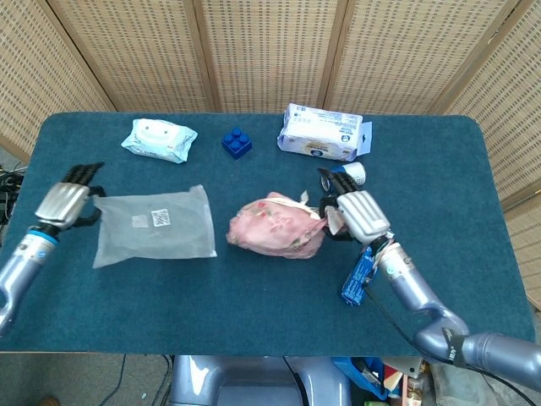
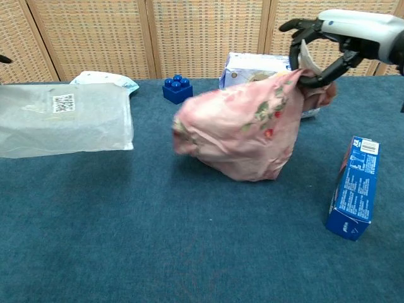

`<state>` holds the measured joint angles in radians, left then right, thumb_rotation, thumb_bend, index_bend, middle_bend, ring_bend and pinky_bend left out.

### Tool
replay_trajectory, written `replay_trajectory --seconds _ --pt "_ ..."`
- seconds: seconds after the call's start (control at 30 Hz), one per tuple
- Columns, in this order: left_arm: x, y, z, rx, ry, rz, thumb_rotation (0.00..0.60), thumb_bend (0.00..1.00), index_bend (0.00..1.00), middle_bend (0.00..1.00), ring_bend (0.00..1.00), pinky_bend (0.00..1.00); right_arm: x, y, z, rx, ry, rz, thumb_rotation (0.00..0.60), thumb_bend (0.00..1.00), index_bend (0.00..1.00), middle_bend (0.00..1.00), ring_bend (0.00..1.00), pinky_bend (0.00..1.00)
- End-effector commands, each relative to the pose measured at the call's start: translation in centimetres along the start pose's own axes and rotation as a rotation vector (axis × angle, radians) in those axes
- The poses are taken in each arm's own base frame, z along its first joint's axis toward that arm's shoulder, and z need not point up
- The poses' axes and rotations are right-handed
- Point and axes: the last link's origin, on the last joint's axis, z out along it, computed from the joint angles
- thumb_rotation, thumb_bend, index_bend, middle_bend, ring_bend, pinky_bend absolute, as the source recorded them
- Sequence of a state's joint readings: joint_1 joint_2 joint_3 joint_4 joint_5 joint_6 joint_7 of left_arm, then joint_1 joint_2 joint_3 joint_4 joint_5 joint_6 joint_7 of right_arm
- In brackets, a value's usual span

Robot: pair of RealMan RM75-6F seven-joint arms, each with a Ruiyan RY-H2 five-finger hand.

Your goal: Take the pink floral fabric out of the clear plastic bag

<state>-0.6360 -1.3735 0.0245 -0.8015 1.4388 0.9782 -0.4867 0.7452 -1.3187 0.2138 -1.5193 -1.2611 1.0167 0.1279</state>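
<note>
The pink floral fabric [image 1: 277, 227] [image 2: 243, 129] is outside the bag, bunched in a lump at the table's middle. My right hand [image 1: 359, 216] [image 2: 341, 31] pinches its right end and holds that end raised. The clear plastic bag [image 1: 152, 227] [image 2: 63, 120] is flat and empty, with a white label on it, out at the left. My left hand [image 1: 63, 203] grips the bag's left edge and keeps it off the table. In the chest view the left hand is cut off by the frame edge.
Along the far side lie a wet-wipes pack [image 1: 158, 138], a blue toy brick [image 1: 237, 141] and a tissue pack [image 1: 321, 133]. A blue can [image 1: 348, 173] lies just behind my right hand. A blue box [image 1: 362, 272] [image 2: 353, 189] lies under my right forearm.
</note>
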Motion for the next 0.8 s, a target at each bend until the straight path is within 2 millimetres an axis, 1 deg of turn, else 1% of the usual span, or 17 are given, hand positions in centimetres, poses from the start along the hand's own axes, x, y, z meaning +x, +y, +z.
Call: replay_trajectory --seconds 0.03,0.23,0.37,0.4,0.43,0.47,0.5,0.53,0.57,0.6,0.67,0.73,0.8 --pt "2.4 -8.0 -3.3 0.219 0.042 0.010 0.600 0.58 0.72 0.00 0.00 0.00 1.4 3.8 -0.9 -0.078 0.022 -0.053 0.600 0.69 0.81 0.00 0.00 0.00" --pt "2.9 -10.3 -4.4 0.290 0.062 -0.007 0.600 0.58 0.72 0.00 0.00 0.00 1.9 5.9 -1.5 -0.129 0.037 -0.068 0.600 0.69 0.81 0.00 0.00 0.00" --pt "2.5 -10.5 -4.5 0.292 0.068 -0.052 0.600 0.58 0.71 0.00 0.00 0.00 1.9 6.5 -2.1 -0.135 0.033 -0.061 0.600 0.69 0.81 0.00 0.00 0.00" --pt "2.3 -10.4 -4.4 0.283 0.070 -0.059 0.600 0.57 0.62 0.00 0.00 0.00 1.8 6.4 -2.3 -0.128 0.030 -0.060 0.600 0.69 0.76 0.00 0.00 0.00" --pt "2.1 -10.2 -4.4 0.274 0.070 -0.066 0.600 0.49 0.44 0.00 0.00 0.00 1.8 6.3 -2.5 -0.121 0.028 -0.057 0.600 0.60 0.63 0.00 0.00 0.00" --pt "1.8 -10.1 -4.3 0.269 0.064 -0.073 0.600 0.40 0.30 0.00 0.00 0.00 1.8 6.2 -2.7 -0.113 0.029 -0.056 0.600 0.48 0.50 0.00 0.00 0.00" --pt "1.6 -9.9 -4.3 0.264 0.051 -0.083 0.600 0.25 0.11 0.00 0.00 0.00 1.8 6.1 -2.9 -0.103 0.027 -0.065 0.600 0.28 0.26 0.00 0.00 0.00" --pt "1.5 -9.7 -4.3 0.253 0.036 -0.094 0.600 0.12 0.01 0.00 0.00 0.00 1.9 6.0 -3.3 -0.095 0.021 -0.082 0.600 0.09 0.10 0.00 0.00 0.00" --pt "1.5 -9.6 -4.3 0.246 0.032 -0.100 0.600 0.07 0.00 0.00 0.00 0.00 2.1 6.1 -3.6 -0.094 0.021 -0.100 0.600 0.02 0.03 0.00 0.00 0.00" --pt "1.6 -9.4 -4.4 0.234 0.037 -0.115 0.600 0.04 0.00 0.00 0.00 0.00 2.4 6.2 -4.1 -0.100 0.025 -0.135 0.600 0.00 0.00 0.00 0.00 0.00" --pt "2.0 -8.9 -5.0 0.202 0.073 -0.162 0.600 0.02 0.00 0.00 0.00 0.00 3.2 6.2 -5.1 -0.111 0.055 -0.195 0.600 0.00 0.00 0.00 0.00 0.00" --pt "2.6 -8.4 -6.8 0.162 0.130 -0.204 0.600 0.01 0.00 0.00 0.00 0.00 4.4 6.4 -7.2 -0.120 0.118 -0.257 0.600 0.00 0.00 0.00 0.00 0.00" --pt "3.1 -7.7 -8.5 0.138 0.171 -0.214 0.600 0.01 0.00 0.00 0.00 0.00 4.8 6.4 -8.9 -0.125 0.155 -0.262 0.600 0.00 0.00 0.00 0.00 0.00"
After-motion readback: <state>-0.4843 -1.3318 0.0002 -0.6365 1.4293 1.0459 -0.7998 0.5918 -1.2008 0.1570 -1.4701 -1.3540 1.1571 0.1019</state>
